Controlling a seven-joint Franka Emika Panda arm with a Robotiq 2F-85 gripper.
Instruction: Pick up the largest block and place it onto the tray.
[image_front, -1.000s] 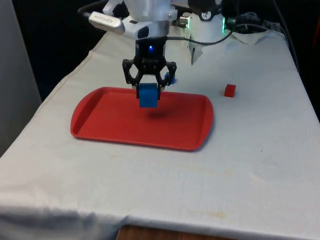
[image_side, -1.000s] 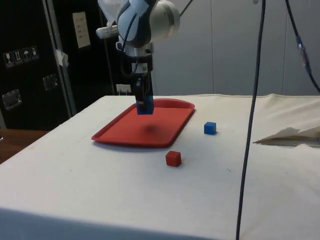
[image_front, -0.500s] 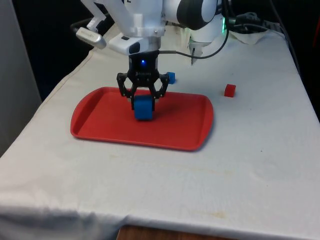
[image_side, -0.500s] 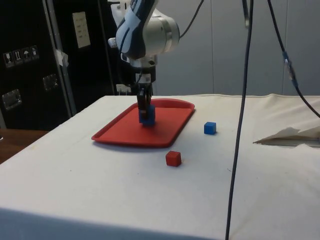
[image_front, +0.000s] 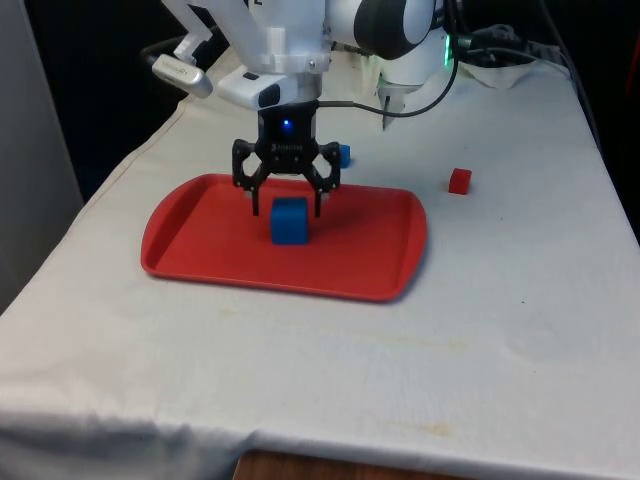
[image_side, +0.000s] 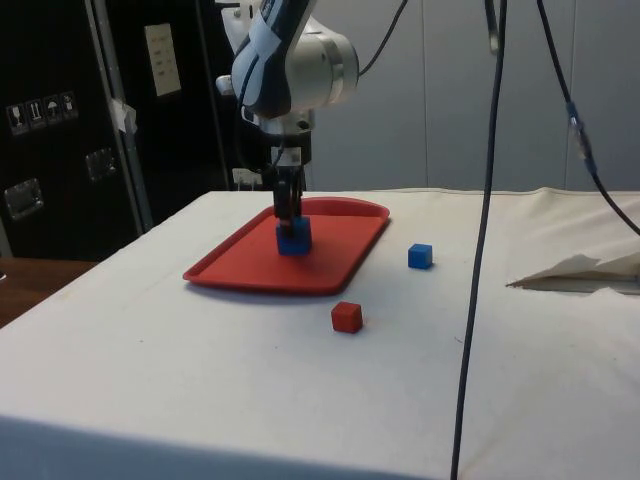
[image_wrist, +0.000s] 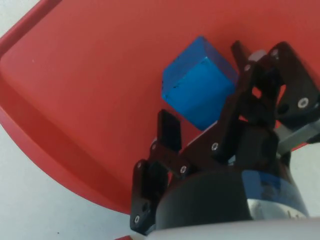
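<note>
Block: the big blue block (image_front: 290, 220) sits flat on the red tray (image_front: 200, 245), near its middle.
Gripper: the gripper (image_front: 286, 203) hangs just above the block, fingers spread wider than it and holding nothing.
Handling: probably light, rigid and not fragile; its smooth faces could slip under a weak pinch.
Hold: best taken on two opposite flat side faces, fingers square to them, not on the corners.
Shape: a plain cube with crisp edges and a matte, even surface.
Tray: a shallow, smooth, hard-looking tray with rounded corners and a low raised rim.
Others: a small blue cube (image_side: 420, 256) and a small red cube (image_side: 347, 317) stand on the cloth (image_front: 520, 330), off the tray.
Cloth: white, soft, slightly creased.
</note>
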